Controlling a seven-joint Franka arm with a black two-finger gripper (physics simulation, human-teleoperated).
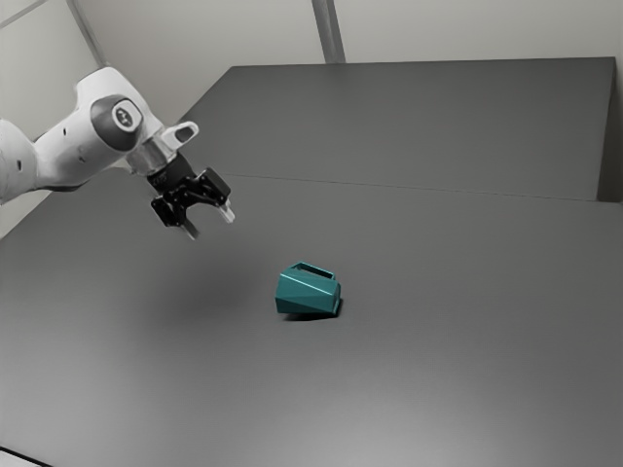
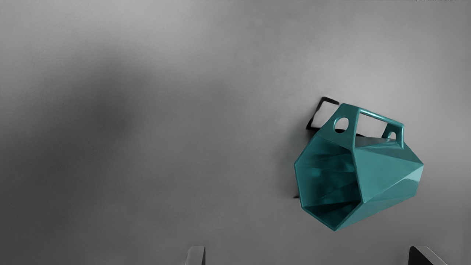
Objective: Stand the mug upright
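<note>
your black two-finger hand is released, its fingers standing wide apart above the dark grey bench. in the exterior view, you have the teal, faceted mug lying on its side on the bench, to that view's right of the hand and well apart from it. you can see into its open mouth in the wrist view, and its angular teal handle sticks up from the body.

A faceted teal mug lies tipped beyond the claw's parted fingertips
</note>
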